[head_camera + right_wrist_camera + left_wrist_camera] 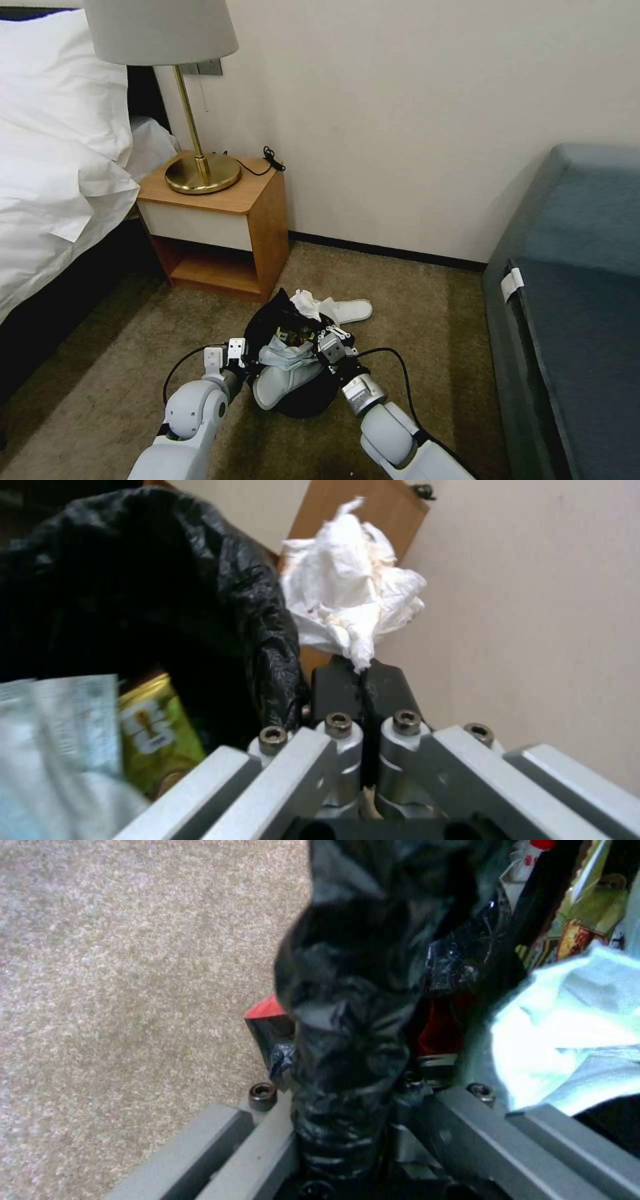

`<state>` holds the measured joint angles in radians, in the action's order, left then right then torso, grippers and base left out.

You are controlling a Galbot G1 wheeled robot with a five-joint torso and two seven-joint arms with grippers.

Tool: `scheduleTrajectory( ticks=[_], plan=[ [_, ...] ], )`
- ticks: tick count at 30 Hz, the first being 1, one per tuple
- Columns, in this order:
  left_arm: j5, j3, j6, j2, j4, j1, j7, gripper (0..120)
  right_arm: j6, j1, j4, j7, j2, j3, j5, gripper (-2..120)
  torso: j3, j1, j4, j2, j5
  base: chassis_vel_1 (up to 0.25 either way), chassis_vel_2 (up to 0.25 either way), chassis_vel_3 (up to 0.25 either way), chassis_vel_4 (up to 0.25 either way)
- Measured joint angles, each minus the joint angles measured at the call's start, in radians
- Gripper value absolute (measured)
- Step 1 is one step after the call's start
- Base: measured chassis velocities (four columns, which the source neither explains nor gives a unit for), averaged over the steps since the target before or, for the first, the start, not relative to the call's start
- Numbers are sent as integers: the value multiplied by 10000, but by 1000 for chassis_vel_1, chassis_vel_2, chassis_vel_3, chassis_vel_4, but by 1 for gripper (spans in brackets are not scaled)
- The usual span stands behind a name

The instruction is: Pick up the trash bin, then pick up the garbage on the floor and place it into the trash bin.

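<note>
L gripper (343, 1145) clamps trash bin (293, 393) rim w/ bag; R gripper (363, 680) is closed, pinching tissue (347, 595). Tissue is light, soft, tears easily; hold its corner.

Right gripper (363, 680) pinched tight on tail of crumpled white tissue (350, 592), tissue bunched above dark fingertips. Black bin bag (167, 590) just beside gripper. Gold snack wrapper (157, 725) inside bag, pale slipper (57, 760) in front. Wooden nightstand (373, 515) and wall (533, 605) behind.
</note>
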<state>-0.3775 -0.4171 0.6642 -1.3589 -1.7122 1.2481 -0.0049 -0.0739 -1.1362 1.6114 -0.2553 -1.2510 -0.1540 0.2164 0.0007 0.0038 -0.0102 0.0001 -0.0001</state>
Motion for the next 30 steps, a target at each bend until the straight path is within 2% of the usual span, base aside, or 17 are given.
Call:
scheduleTrajectory(
  ticks=[16, 30],
  plan=[
    [155, 3, -59, -139, 259, -95, 2, 0, 132, -131, 238, 93, -11, -178, 89, 0, 1, 1, 1, -2, 2, 0, 0, 0, 0],
    [164, -40, -90, -115, 338, -103, 156, 0, 124, 324, 281, 279, -62, 467, -214, 0, 2, 2, -2, -3, -1, 0, 0, 0, 0]
  ],
)
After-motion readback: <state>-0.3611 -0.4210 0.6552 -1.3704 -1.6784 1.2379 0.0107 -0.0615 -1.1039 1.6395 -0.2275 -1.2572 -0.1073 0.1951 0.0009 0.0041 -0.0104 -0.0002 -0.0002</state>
